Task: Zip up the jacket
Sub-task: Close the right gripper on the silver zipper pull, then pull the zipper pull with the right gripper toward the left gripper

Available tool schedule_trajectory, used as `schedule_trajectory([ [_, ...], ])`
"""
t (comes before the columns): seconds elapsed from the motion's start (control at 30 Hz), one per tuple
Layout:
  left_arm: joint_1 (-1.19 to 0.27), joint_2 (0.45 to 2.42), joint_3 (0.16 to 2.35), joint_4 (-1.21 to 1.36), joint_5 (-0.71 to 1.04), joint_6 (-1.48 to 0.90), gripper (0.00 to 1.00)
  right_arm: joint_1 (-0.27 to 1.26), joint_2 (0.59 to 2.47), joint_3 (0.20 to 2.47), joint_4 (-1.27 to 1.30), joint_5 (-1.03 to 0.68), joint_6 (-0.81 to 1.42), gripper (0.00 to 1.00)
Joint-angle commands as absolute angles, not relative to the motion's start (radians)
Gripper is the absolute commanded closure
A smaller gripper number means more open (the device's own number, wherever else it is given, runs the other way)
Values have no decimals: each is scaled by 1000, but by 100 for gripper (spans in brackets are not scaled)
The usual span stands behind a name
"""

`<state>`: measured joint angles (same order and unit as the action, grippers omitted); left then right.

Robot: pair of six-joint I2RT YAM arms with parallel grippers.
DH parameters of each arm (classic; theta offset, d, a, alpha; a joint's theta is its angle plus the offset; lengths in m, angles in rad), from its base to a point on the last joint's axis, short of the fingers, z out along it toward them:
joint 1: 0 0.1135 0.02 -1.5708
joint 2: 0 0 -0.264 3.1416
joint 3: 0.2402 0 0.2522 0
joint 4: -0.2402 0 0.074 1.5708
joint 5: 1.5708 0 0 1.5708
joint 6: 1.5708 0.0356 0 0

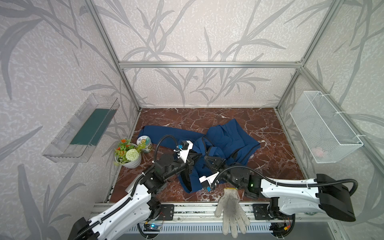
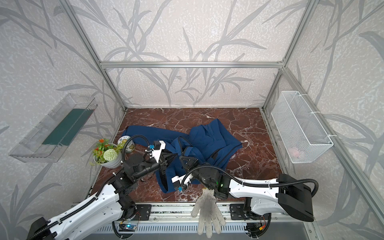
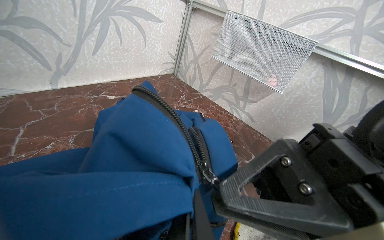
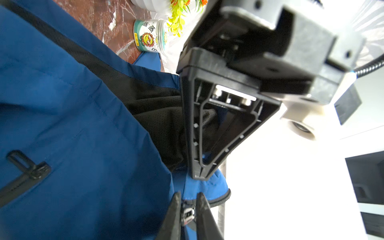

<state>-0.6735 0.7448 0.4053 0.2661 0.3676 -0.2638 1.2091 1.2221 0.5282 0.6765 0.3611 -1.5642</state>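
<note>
The navy-blue jacket (image 1: 228,137) (image 2: 207,135) lies crumpled on the marble table, one sleeve stretched left. My two grippers meet at its near front edge. The left gripper (image 1: 197,156) (image 2: 175,155) (image 3: 190,224) is shut on a fold of the jacket (image 3: 124,166) beside the black front zipper. In the right wrist view my right gripper (image 4: 188,199) stands with its jaws pressed on both sides of the metal zipper slider (image 4: 188,214), with the left gripper's tip (image 4: 199,175) pinching the jacket (image 4: 83,124) just beyond. The slider (image 3: 207,176) also shows in the left wrist view, touching the right gripper's finger (image 3: 259,199).
A grey-white knitted glove (image 1: 230,207) hangs over the table's front rail under the right arm. A flower pot (image 1: 128,154) and a can (image 1: 144,143) stand at the left edge. A clear tray (image 1: 83,133) hangs on the left wall, a white mesh basket (image 1: 324,128) on the right.
</note>
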Motion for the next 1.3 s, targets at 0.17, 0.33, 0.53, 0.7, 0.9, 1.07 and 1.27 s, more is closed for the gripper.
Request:
schedule_trajectory([
  [0.17,-676,739,435,255,365,-253,100,1217,1181,581,617,383,-1509,99],
  [0.33,-677,736,437,241,365,-249,100,1217,1173,609,558,392,-1464,100],
  [0.53,-679,731,438,217,358,-239,100,1213,1115,726,305,350,-1131,100],
  [0.7,-679,727,440,199,360,-230,100,1205,1066,773,220,275,-884,100],
  [0.9,-678,704,445,150,365,-226,100,1095,1034,827,130,101,-599,100],
  [1.07,-678,661,440,107,357,-227,100,985,1052,853,108,10,-416,100],
  [1.27,-680,639,446,71,361,-229,100,944,1079,871,124,-66,-282,100],
])
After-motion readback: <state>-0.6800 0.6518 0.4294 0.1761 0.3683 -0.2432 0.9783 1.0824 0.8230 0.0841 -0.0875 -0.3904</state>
